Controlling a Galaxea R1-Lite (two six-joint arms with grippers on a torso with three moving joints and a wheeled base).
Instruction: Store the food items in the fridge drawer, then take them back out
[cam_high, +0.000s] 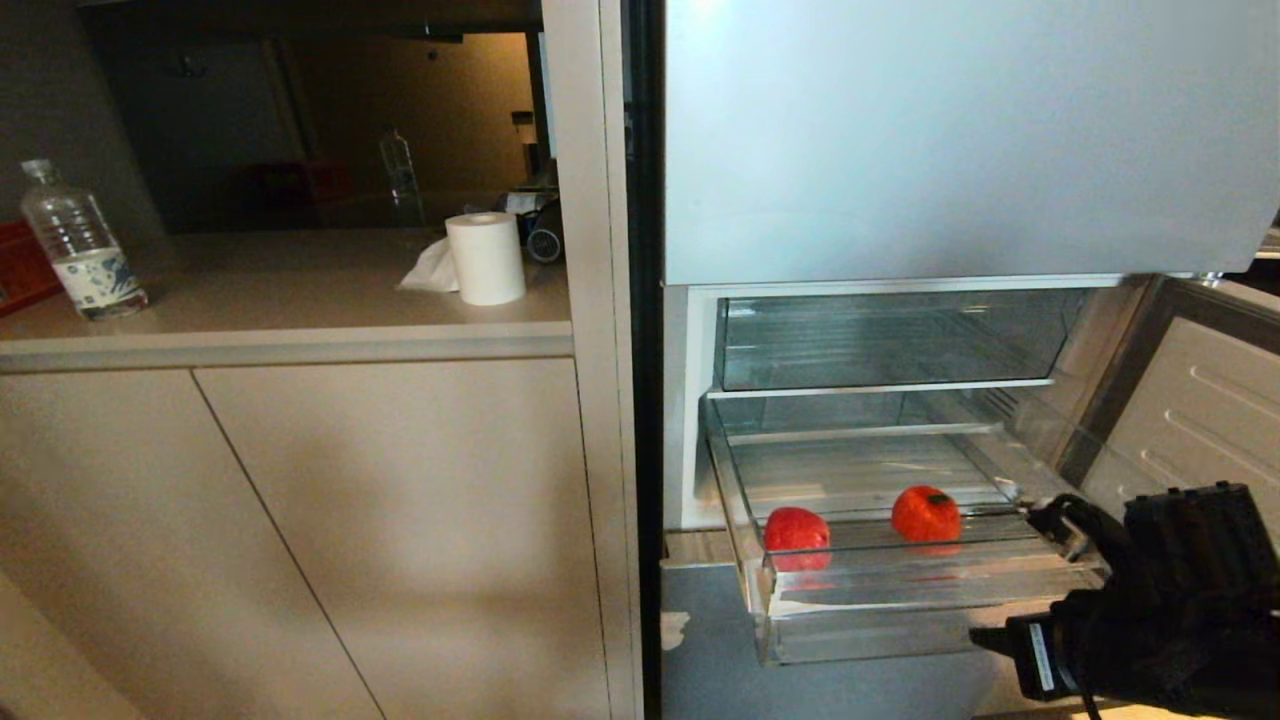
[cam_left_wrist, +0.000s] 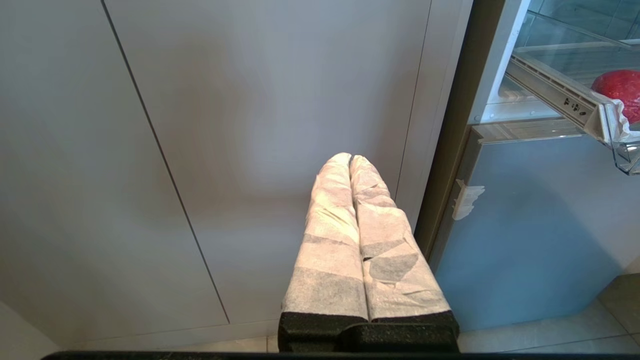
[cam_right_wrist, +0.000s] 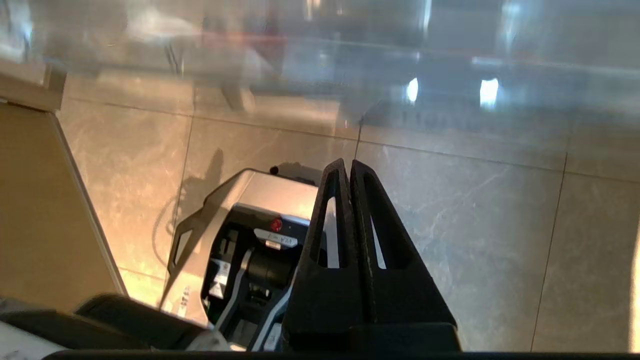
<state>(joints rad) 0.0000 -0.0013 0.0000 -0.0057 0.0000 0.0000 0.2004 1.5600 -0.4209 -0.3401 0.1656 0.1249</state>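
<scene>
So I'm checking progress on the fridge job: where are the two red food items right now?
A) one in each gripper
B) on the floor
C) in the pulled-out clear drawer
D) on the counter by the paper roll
C: the crinkly red packet and the round red fruit both sit in the pulled-out clear drawer; neither is held.

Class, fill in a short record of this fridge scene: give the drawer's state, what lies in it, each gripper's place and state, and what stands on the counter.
drawer: fridge drawer pulled out, clear plastic
contents: crinkly red packet on the left, round red fruit to its right, lying apart
right gripper: right gripper shut, empty, pointing at the tiled floor, outside the drawer
left gripper: left gripper shut, empty, before the cabinet door
counter: water bottle, paper roll
</scene>
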